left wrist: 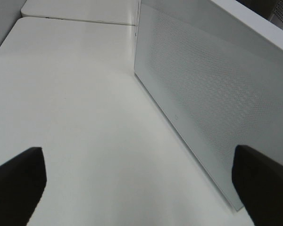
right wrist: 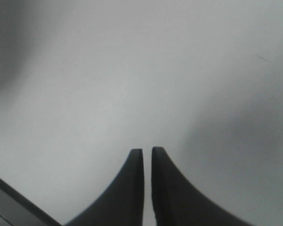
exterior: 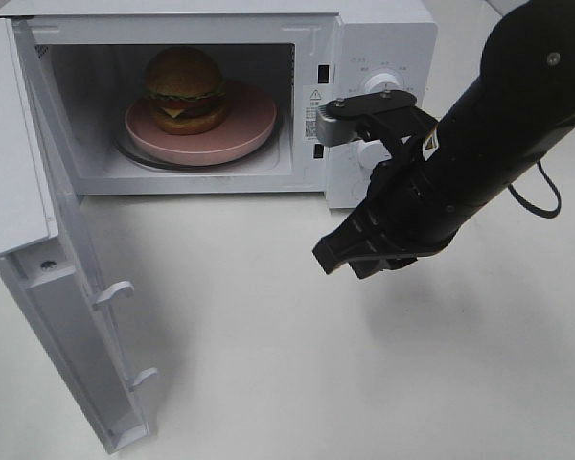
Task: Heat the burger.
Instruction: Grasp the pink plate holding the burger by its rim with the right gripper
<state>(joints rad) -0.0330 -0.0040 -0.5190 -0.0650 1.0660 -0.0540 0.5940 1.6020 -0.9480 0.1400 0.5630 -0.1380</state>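
Observation:
The burger [exterior: 184, 91], with a golden bun, lettuce, tomato and cheese, sits on a round pink plate [exterior: 244, 132] inside the white microwave [exterior: 379, 38], whose door [exterior: 34, 240] hangs wide open to the left. My right gripper [exterior: 333, 257] hovers over the table in front of the microwave's control panel, well right of the burger. In the right wrist view my right gripper [right wrist: 147, 151] shows only a thin slit between its fingers and holds nothing. My left gripper [left wrist: 137, 155] stands wide open and empty beside the outer face of the door [left wrist: 203, 89].
Two knobs [exterior: 384, 86] are on the microwave's right panel, just above the right arm. The open door juts toward the front left of the white table [exterior: 268, 364]. A black cable [exterior: 541, 196] trails from the right arm.

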